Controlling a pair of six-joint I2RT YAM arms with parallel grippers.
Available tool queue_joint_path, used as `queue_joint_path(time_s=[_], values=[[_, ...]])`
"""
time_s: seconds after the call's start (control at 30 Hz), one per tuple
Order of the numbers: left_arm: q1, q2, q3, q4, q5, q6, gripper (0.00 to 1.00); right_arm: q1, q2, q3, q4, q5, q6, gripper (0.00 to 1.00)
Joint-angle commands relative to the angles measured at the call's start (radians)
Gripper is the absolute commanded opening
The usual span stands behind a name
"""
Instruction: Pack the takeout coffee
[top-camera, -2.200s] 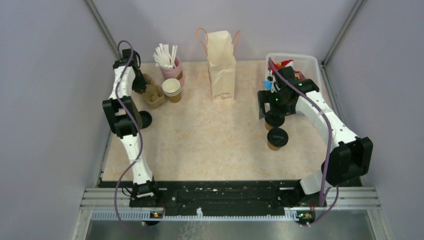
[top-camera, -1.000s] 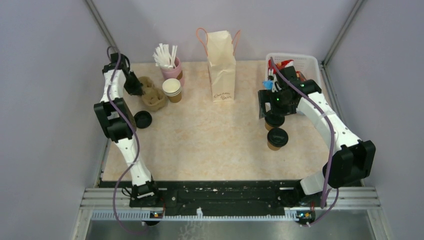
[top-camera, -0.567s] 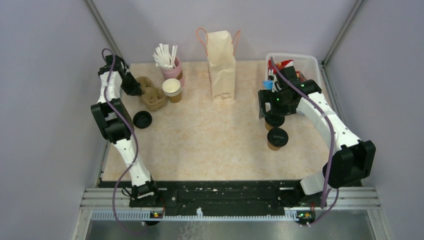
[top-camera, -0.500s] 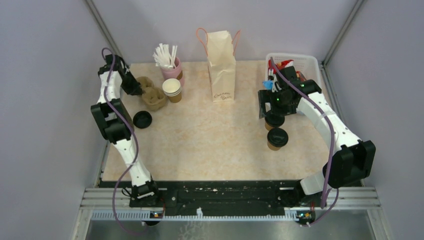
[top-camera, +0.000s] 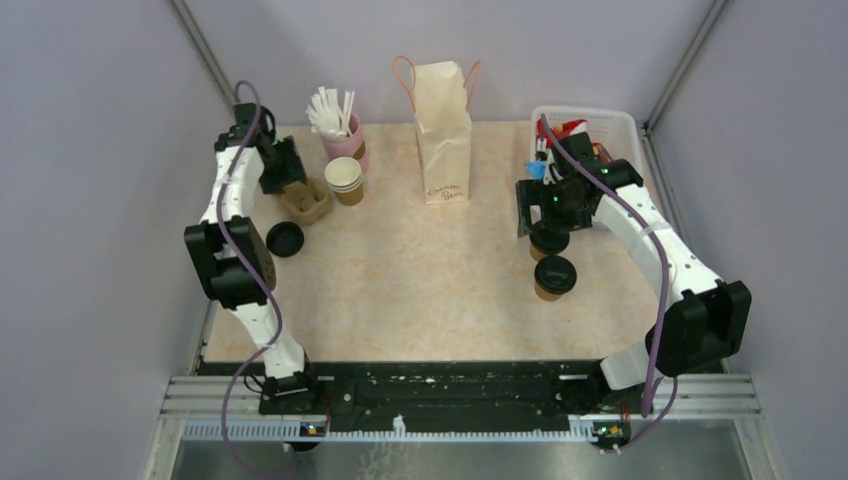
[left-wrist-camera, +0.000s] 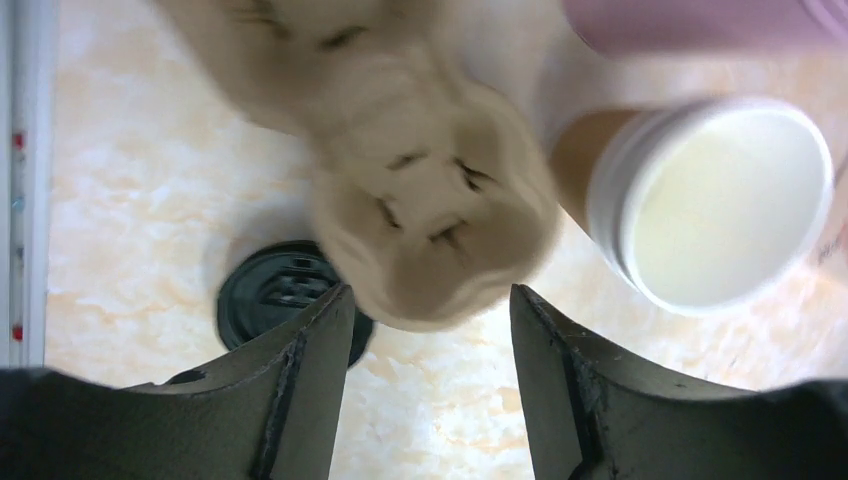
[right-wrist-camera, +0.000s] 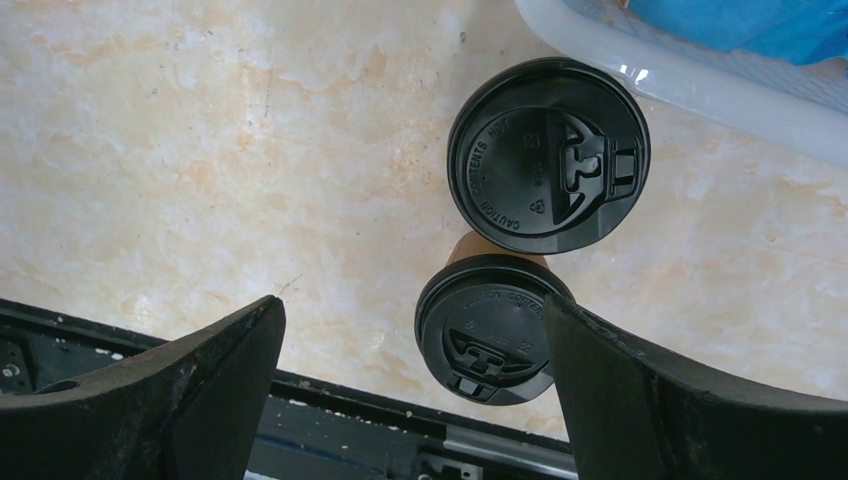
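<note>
Pale lavender walls are enclosing a beige marbled worktop on three sides; a metal rail is running along its near edge.

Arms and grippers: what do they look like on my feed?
Both the left arm and right arm have white links, black joints and a purple cable along them. The left gripper and right gripper have dark wedge-shaped fingers.

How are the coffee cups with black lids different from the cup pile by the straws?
The coffee cups wear black lids; the cup pile is open, showing a white rim. The coffee cups stand singly on the right; the cup pile is nested together on the left, by the straws. Both are brown paper, standing upright.
</note>
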Motion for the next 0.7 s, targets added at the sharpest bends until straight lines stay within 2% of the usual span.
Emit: queue_joint_path(time_s=[0.0, 0.2, 0.27, 0.37, 0.53, 0.67], values=[[-0.132, -0.084, -0.097, 0.074, 0.008, 0.207, 0.65, -0.002, -0.033, 0.001, 0.02, -0.016, -0.009, 0.99], [-0.146, -0.05, -0.143, 0.117, 0.164, 0.316, 0.63, 0.011, -0.053, -0.011, 0.021, -0.006, -0.012, 0.99], [-0.148, -0.02, -0.128, 0.113, 0.172, 0.324, 0.67, 0.012, -0.058, -0.013, 0.02, -0.003, -0.012, 0.99], [-0.147, 0.006, -0.107, 0.11, 0.16, 0.325, 0.66, 0.012, -0.063, -0.012, 0.017, -0.002, -0.014, 0.99], [-0.148, 0.024, -0.095, 0.123, 0.136, 0.333, 0.48, 0.012, -0.066, -0.011, 0.017, 0.0, -0.014, 0.99], [-0.147, 0.045, -0.073, 0.109, 0.14, 0.335, 0.44, 0.014, -0.061, -0.009, 0.018, -0.003, -0.014, 0.99]])
